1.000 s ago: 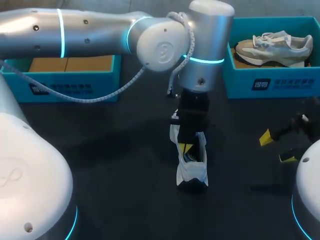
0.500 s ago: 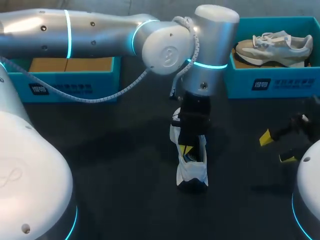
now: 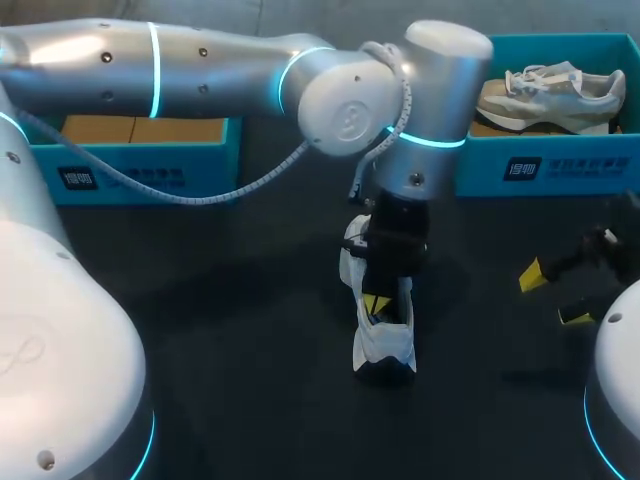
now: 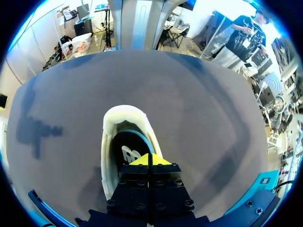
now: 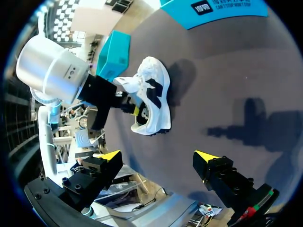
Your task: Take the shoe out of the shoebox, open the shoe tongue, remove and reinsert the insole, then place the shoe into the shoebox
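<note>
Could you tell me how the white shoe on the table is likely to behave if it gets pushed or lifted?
The white shoe probably feels light and its padded collar soft. Standing on its sole with the left gripper in its opening, it may slide on the table or tip sideways.

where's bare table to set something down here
The widest bare table lies between the left shoebox and the white shoe. A narrower strip runs between that shoe and the right gripper. It is crowded at the shoe itself, where the left gripper sits in its opening.
</note>
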You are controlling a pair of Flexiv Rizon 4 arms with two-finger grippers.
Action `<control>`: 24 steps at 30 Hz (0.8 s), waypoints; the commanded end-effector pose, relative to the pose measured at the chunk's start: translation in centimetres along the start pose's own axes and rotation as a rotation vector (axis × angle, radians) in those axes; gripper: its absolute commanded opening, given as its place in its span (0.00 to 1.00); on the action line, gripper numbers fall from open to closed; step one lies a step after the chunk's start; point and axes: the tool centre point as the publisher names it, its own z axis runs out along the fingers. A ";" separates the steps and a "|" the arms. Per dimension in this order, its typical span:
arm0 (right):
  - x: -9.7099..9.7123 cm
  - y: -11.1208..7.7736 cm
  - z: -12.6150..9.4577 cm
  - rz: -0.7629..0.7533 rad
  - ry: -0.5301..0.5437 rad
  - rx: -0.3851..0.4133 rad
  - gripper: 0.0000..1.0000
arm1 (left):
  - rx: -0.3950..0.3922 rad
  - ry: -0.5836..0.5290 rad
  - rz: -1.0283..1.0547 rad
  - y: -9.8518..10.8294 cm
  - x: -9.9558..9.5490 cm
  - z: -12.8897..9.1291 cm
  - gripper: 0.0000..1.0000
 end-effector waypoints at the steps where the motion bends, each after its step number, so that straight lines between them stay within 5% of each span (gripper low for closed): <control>1: 0.0 -0.2 0.0 0.002 -0.003 -0.002 1.00 | -0.010 0.019 0.016 -0.3 -0.1 0.0 0.00; 24: 0.0 -0.2 0.0 0.002 -0.003 -0.002 1.00 | 0.033 0.034 0.023 0.4 -0.5 3.7 0.00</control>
